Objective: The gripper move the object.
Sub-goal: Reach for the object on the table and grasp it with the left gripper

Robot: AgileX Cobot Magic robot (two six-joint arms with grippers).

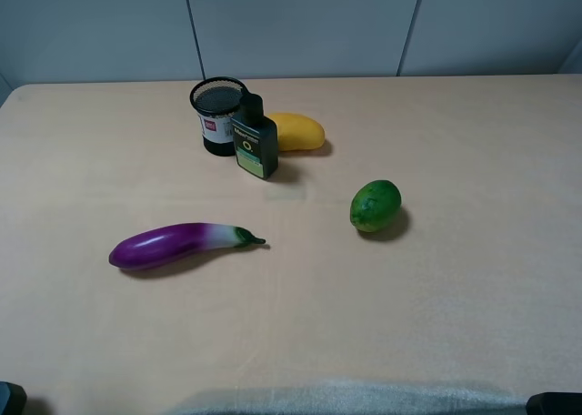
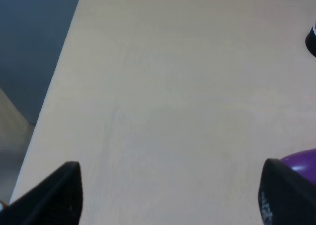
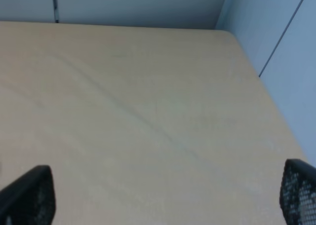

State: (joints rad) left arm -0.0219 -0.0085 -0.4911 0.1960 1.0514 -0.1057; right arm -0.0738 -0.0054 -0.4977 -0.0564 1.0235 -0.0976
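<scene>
One eggplant [image 1: 182,245] was seen lying flat on the bench [image 1: 455,297], in its left half and about midway between the far and near edges. Its long axis ran roughly parallel to the near edge. The green stem end was pointed toward the right edge and very slightly toward the far edge, and the fat purple end toward the left edge.

Counted: one eggplant, one yellow fruit [image 1: 298,131], one round green fruit [image 1: 376,206], one black mesh cup [image 1: 218,115], one dark bottle [image 1: 255,139]. The cup, bottle and yellow fruit were clustered near the middle of the far edge, with the bottle in front hiding part of the cup and one end of the yellow fruit. The green fruit sat alone right of centre, well apart from the eggplant.

The left gripper [image 2: 170,195] was spread wide over bare bench near the left edge. Only its two black fingertips [image 2: 54,198] were shown, cut off by the frame. A purple sliver of the eggplant [image 2: 302,162] was visible just beside one fingertip; the two were not touching. A dark shape at the frame edge [image 2: 312,37] could not be made out.

The right gripper [image 3: 165,195] was likewise spread wide, above bare bench at the near right.
</scene>
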